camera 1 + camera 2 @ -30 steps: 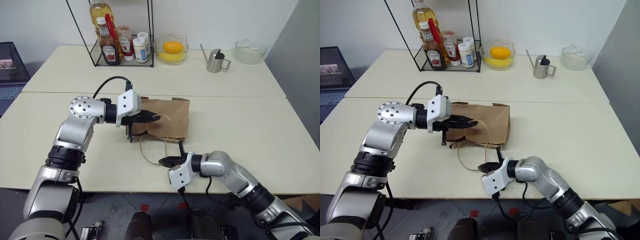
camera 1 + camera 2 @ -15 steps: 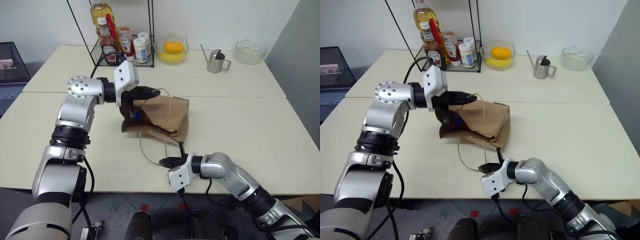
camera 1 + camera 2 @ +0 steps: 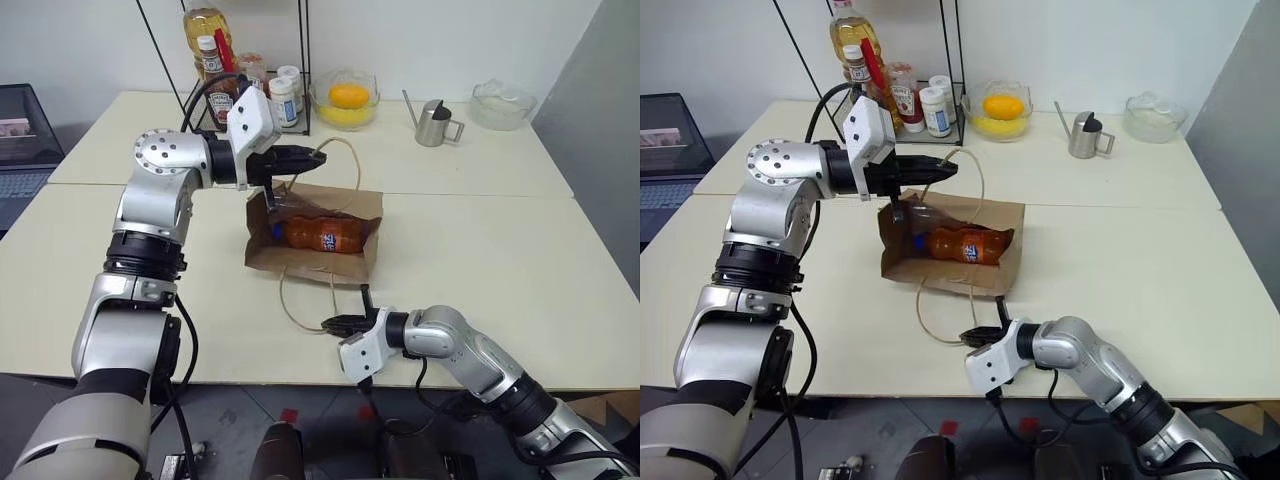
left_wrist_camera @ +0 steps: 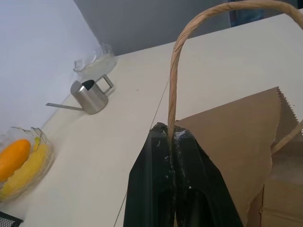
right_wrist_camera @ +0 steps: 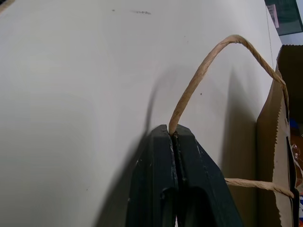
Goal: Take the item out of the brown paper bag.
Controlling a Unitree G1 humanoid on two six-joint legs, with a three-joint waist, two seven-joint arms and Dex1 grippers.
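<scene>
item point(image 3: 322, 235): orange-liquid bottle w/ blue cap, lying on its side inside the brown paper bag, seen through the pulled-open mouth.
brown paper bag point(image 3: 355, 265): mid-table, nearer the front edge than the back; mouth held apart.
left gripper point(image 3: 318, 157): clamped on far loop handle point(image 3: 352, 165), raised above the bag.
right gripper point(image 3: 327, 324): pinched on near loop handle point(image 3: 289, 305), low by the table's front edge.
table point(image 3: 500, 250): wire rack point(image 3: 300, 60) w/ bottles, fruit bowl point(image 3: 343, 98), steel jug point(image 3: 432, 122) along the back.

Left tool point(image 3: 318, 157) lifted upper handle point(image 3: 347, 160); bag point(image 3: 352, 262) mouth pulled open, orange bottle point(image 3: 322, 234) exposed.
</scene>
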